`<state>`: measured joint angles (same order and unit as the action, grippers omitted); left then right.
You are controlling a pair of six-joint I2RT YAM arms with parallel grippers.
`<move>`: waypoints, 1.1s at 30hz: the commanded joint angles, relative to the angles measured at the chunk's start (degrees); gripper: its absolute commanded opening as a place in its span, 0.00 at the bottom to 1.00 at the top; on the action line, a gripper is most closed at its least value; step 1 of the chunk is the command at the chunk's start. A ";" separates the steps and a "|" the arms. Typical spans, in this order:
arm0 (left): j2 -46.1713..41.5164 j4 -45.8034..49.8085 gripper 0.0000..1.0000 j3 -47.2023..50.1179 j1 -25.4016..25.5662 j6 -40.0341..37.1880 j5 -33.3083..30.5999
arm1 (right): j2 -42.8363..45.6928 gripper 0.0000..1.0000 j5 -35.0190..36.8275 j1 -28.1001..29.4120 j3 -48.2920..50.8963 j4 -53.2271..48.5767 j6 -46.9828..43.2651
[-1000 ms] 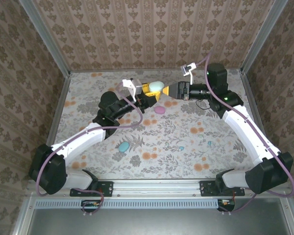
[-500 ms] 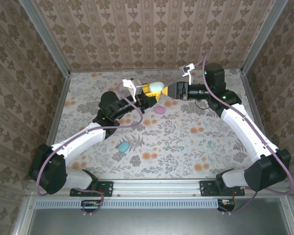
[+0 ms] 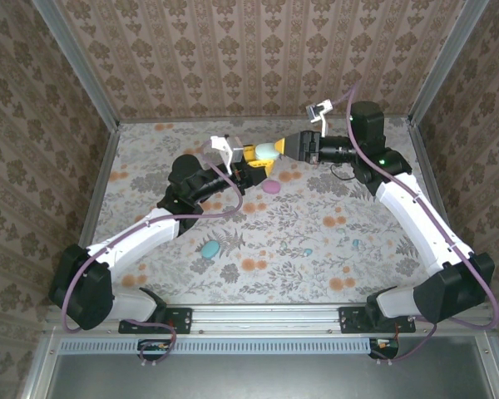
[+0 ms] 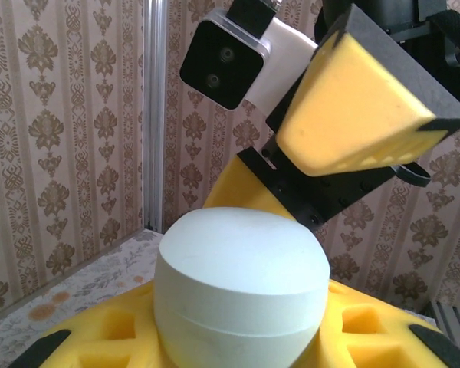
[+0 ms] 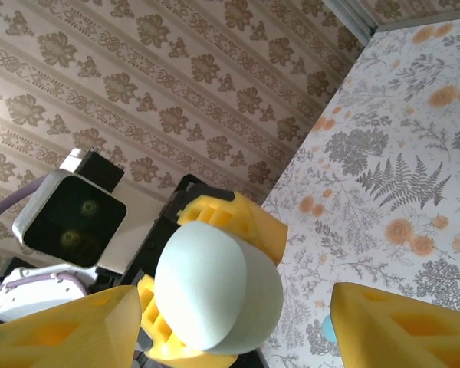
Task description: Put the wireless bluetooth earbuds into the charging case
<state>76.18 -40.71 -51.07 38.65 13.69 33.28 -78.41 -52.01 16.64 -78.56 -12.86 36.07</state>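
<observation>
Above the far middle of the table [image 3: 150,150], we see the left gripper [image 3: 254,155] clamped on the mint case [image 3: 269,150]. The right gripper [image 3: 279,148] gapes around it, not touching. Small earbuds [image 3: 354,243] lie on the table, well apart.

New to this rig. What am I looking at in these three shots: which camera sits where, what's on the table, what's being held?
These are two robot arms bolted at the table's near edge, each ending in a two-finger gripper with yellow pads. The wide picture comes from a fixed camera above and behind them. The other two come from a camera on each wrist.

The left gripper is shut on a mint egg-shaped case, held up off the table. The right gripper is open, with its fingers on either side of that case. Both wrist views show the case close up.

On the table lie a pink case, a teal case, a tiny earbud and a second earbud.
</observation>
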 commanded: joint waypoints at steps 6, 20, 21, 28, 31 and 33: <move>-0.81 0.03 0.34 -1.27 0.26 -0.83 0.54 | -0.95 0.69 -1.01 -0.02 -2.33 2.77 0.95; -0.86 -1.30 0.34 -1.53 0.24 -0.07 -0.26 | 1.97 0.70 -3.18 0.10 2.92 -3.12 -13.34; -0.86 -1.30 0.34 -1.66 0.23 0.02 -0.23 | 1.77 0.70 -3.23 0.14 2.94 -3.21 -13.38; -0.78 -1.43 0.34 -1.62 0.23 0.24 -0.34 | 1.14 0.69 -3.21 0.10 2.74 -5.05 -15.14; -0.77 -1.39 0.34 -1.69 0.28 0.35 -0.32 | 0.77 0.69 -2.69 0.13 2.72 -5.45 -15.51; -0.68 -1.33 0.34 -1.67 0.24 0.37 -0.28 | 0.55 0.69 -1.98 0.13 2.59 -5.80 -15.44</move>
<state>76.16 -40.12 -51.07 38.65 13.74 32.99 -77.12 -54.06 16.64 -76.09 -17.02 22.22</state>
